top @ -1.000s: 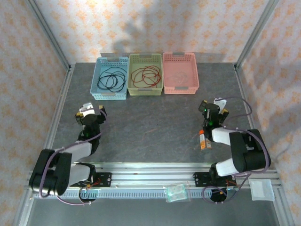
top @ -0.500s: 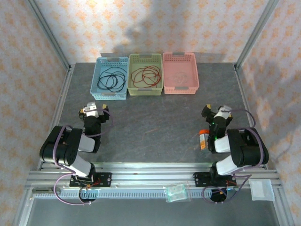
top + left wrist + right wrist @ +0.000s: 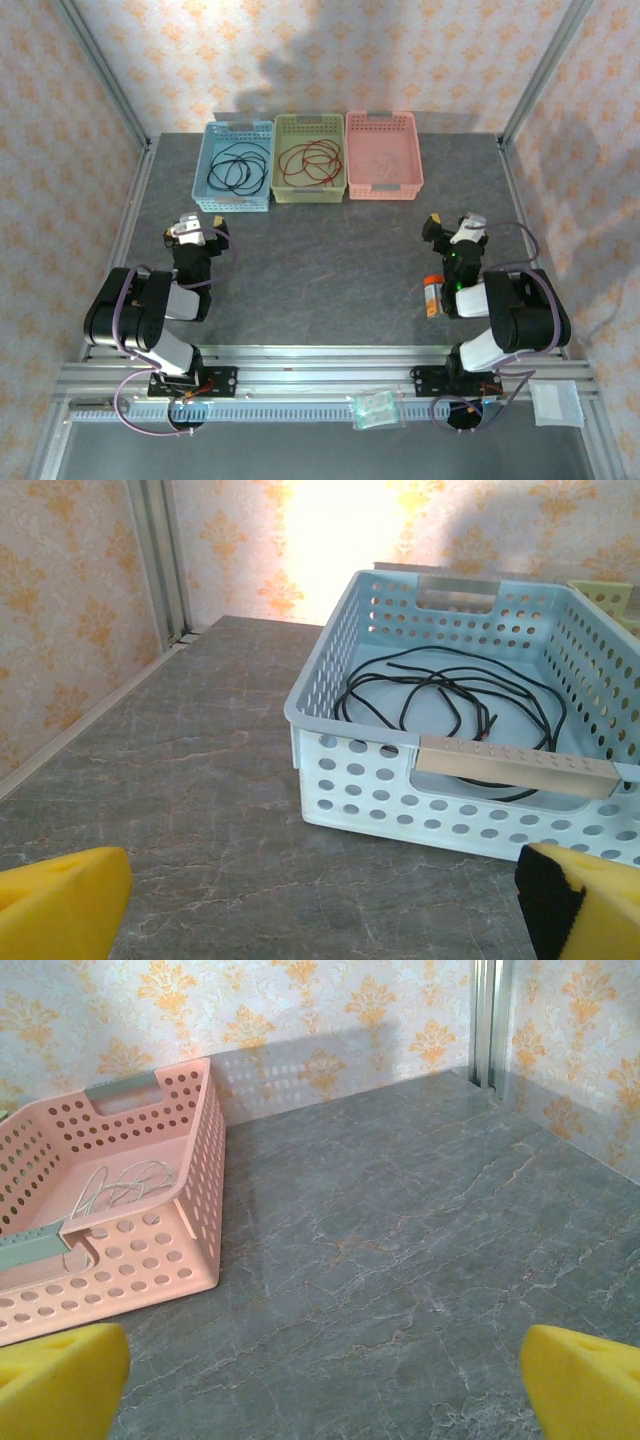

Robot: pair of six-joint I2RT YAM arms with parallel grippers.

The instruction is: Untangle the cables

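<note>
We note the table point(image 3: 170, 800): matt grey, stone-veined. Blue basket point(image 3: 330, 695) and pink basket point(image 3: 205, 1190): smooth perforated plastic, faint sheen. Black cable point(image 3: 440, 690): smooth, slightly glossy coating. Corner post point(image 3: 160, 560): brushed metal. Wall point(image 3: 300, 1010): matt patterned paper.

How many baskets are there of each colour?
Blue basket: 1
Green basket: 1
Pink basket: 1
Total: 3
</note>
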